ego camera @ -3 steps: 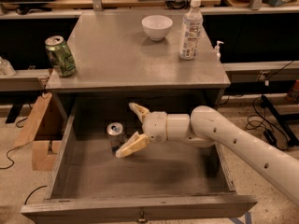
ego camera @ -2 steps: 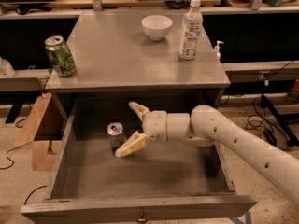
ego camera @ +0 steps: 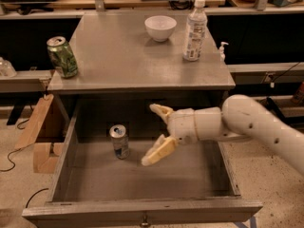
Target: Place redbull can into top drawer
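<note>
The redbull can [ego camera: 119, 141], slim and silver with bluish markings, stands upright on the flat grey bottom of the open top drawer [ego camera: 142, 208], toward its back left. My gripper [ego camera: 153, 134] hangs inside the drawer just right of the can, apart from it. Its two cream fingers [ego camera: 159, 151] are spread wide and hold nothing. The white arm reaches in from the right.
On the grey cabinet top [ego camera: 118, 61] stand a wider green can [ego camera: 62, 56] at the left edge, a white bowl [ego camera: 160, 27] and a clear water bottle [ego camera: 195, 30] at the back right. A cardboard box [ego camera: 40, 137] leans left of the drawer.
The gripper has drawn back a little to the right, away from the can. The can stands where it was in the drawer.
</note>
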Controlling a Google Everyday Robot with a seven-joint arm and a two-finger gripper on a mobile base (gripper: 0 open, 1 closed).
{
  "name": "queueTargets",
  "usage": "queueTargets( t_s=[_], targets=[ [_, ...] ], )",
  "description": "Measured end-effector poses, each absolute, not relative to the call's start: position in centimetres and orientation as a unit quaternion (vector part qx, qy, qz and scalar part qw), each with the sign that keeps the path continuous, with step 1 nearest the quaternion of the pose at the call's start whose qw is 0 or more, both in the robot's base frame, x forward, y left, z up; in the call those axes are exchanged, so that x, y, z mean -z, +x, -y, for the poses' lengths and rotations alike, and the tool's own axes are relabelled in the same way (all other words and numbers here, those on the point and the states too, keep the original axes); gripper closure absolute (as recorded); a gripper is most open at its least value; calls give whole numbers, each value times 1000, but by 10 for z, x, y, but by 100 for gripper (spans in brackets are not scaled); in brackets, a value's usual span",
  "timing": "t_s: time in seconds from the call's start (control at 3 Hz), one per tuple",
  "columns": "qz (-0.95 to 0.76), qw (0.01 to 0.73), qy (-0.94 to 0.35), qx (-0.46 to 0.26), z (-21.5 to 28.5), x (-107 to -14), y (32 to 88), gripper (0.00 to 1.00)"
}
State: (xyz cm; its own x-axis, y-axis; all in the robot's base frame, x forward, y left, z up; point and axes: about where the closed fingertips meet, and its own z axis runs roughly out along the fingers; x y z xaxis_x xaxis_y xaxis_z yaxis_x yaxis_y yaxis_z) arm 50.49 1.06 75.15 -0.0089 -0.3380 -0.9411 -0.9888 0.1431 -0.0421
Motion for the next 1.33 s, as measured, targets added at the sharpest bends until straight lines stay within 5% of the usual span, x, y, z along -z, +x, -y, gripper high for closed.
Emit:
queueTargets(
  t_s=[1.33],
  targets=[
    [-658,468,-570,-152,176,-926,525,0]
  ],
)
